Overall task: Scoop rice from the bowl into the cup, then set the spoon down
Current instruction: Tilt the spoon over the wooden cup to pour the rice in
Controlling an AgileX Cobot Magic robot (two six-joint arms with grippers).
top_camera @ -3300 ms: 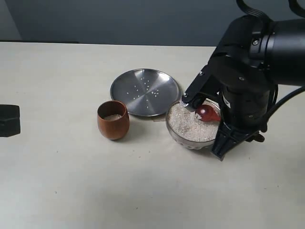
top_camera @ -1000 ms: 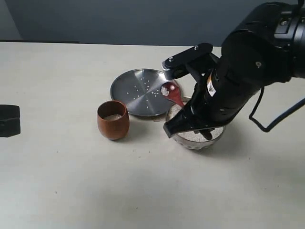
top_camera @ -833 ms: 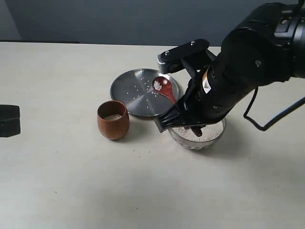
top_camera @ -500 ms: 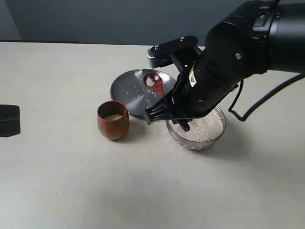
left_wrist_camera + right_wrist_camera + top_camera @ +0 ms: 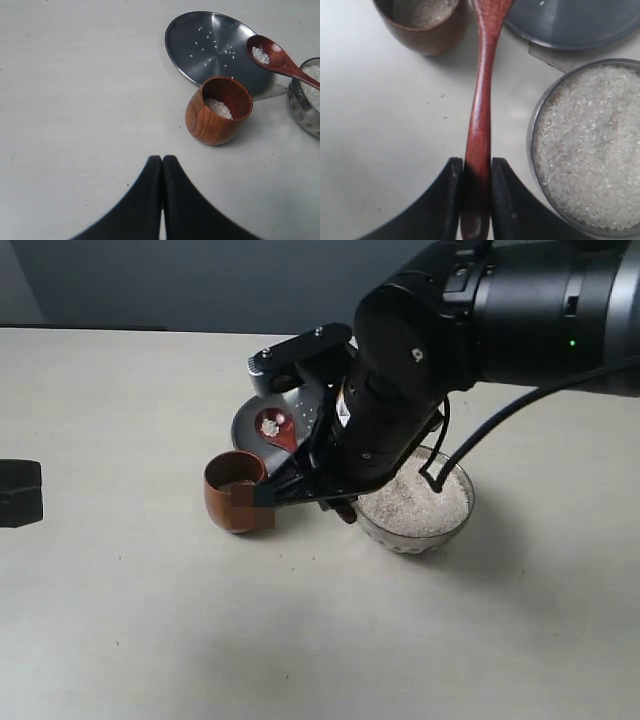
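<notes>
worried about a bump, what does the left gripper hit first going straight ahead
Probably nothing: the left gripper faces bare table, with the cup just off that line; depth is unclear.

Pale worktop before a dark wall

A matte, cream-white worktop [image 5: 120, 640] fills nearly the whole exterior view and runs out past the left, right and near edges. Its surface is plain and flat, with no pattern, and only a few tiny dark specks [image 5: 117, 558] are scattered on it. Along the far side it ends in a straight edge. Behind that edge stands a dark grey-blue wall [image 5: 200, 280], smooth and unlit. At the far left corner a lighter grey strip [image 5: 15, 285] borders the wall. The light is soft and even, so the shadows on the worktop are faint and blurred at the edges. No floor or window is in view.
</notes>
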